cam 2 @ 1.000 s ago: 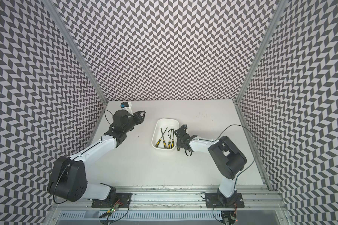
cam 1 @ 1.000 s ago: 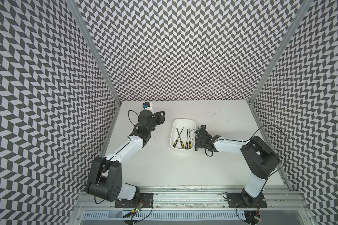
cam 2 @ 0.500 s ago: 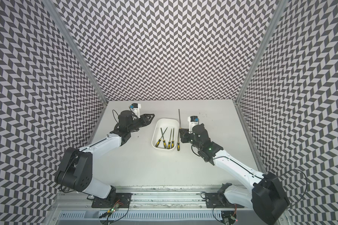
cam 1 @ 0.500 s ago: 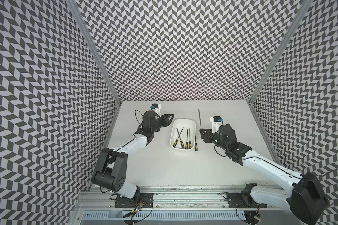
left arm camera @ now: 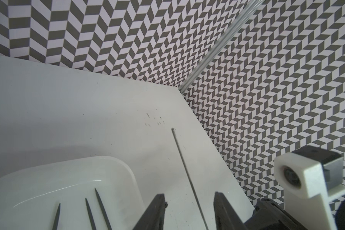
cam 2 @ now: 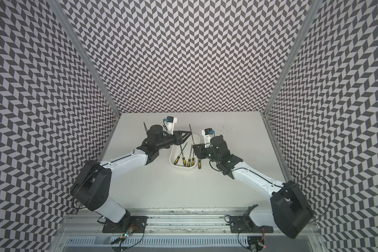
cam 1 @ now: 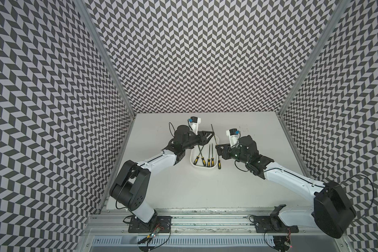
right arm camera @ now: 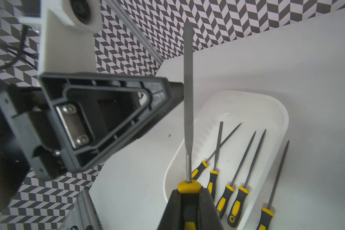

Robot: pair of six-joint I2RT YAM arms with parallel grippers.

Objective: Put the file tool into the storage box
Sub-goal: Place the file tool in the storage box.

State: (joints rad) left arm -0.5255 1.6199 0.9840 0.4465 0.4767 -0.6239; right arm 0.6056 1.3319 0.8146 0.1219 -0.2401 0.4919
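Partway. The left gripper (left arm camera: 188, 197) holds nothing. Its jaws are apart, one on either side of the blade of the raised file (cam 1: 213, 134), and the left wrist view shows no contact.

The storage box (right arm camera: 247, 103) sits mid-surface between the arms. The four files (right arm camera: 237, 205) inside lie with handles toward the robot, and two of them are crossed.

The right gripper (right arm camera: 189, 194) is clamped on the yellow-and-black handle of the raised file, with the blade pointing away from the robot. The file is off the surface (cam 1: 205, 192) near the box's far right-hand corner. I cannot tell whether it is over the box.

Just right of the box rim, a loose file (right arm camera: 265, 217) lies on the surface, outside.

Judgement: four stowed, one in transit, one not yet picked up. Remaining: lower the raised file into the box and release it, then fetch the loose file.
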